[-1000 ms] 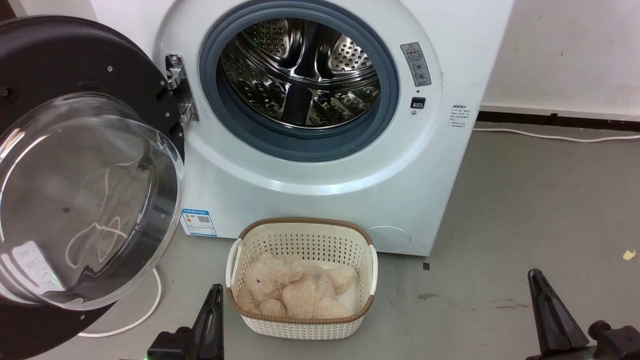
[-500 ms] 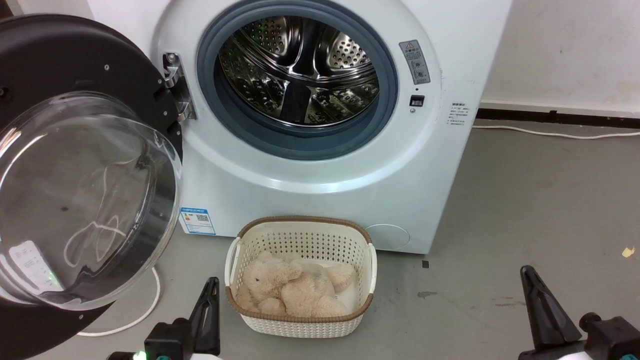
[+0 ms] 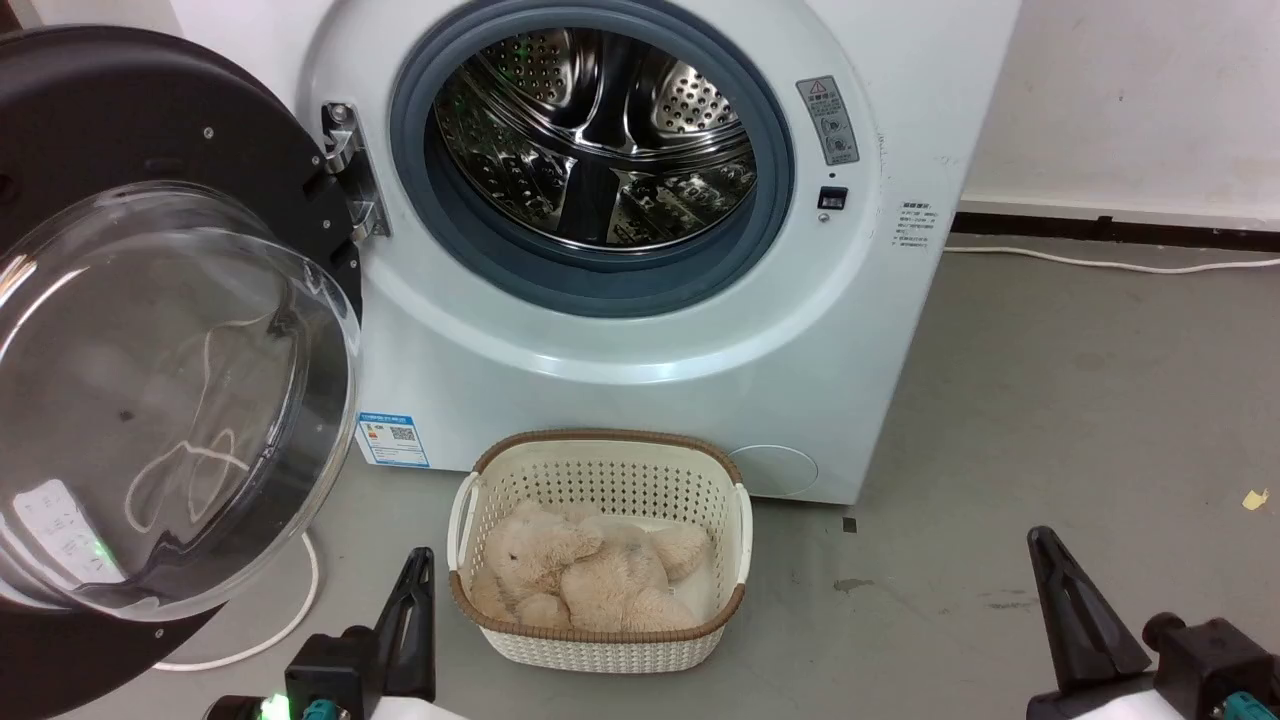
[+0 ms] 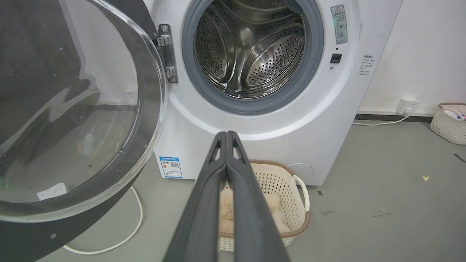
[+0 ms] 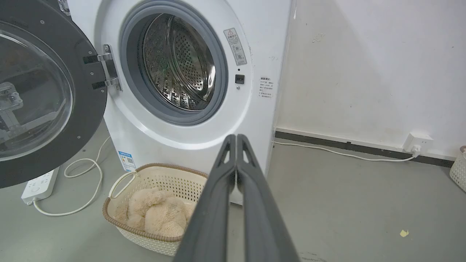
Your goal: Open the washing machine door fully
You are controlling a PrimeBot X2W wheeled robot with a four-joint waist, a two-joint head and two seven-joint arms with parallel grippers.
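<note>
**A:** Status on the large round washing machine door (image 3: 170, 400), glossy black rim, bulging clear glass bowl?

**B:** Swung wide, out to the left of the white boxy front-loading washing machine (image 3: 620, 370). It hangs on the metal hinge (image 3: 350, 170) with the glass bowl facing the robot. The perforated steel drum (image 3: 600, 140) and its grey gasket are fully exposed.

**A:** Done, then?

**B:** Looks done or nearly. I can't tell whether the hinge is at its stop, so maybe a last nudge is left.

**A:** Claws?

**B:** On the left claw (image 4: 226, 135), the fingers are pressed together with nothing held, well apart from the door. The right claw (image 5: 236, 137) is the same: closed up, empty, low on the right.

**A:** Door condition?

**B:** The glass is clean, with some reflections in it. The rim is intact, with small screws around it. A cream perforated basket (image 3: 600, 440) holding a beige plush toy (image 3: 590, 575) sits in front of the machine, clear of the door.
</note>
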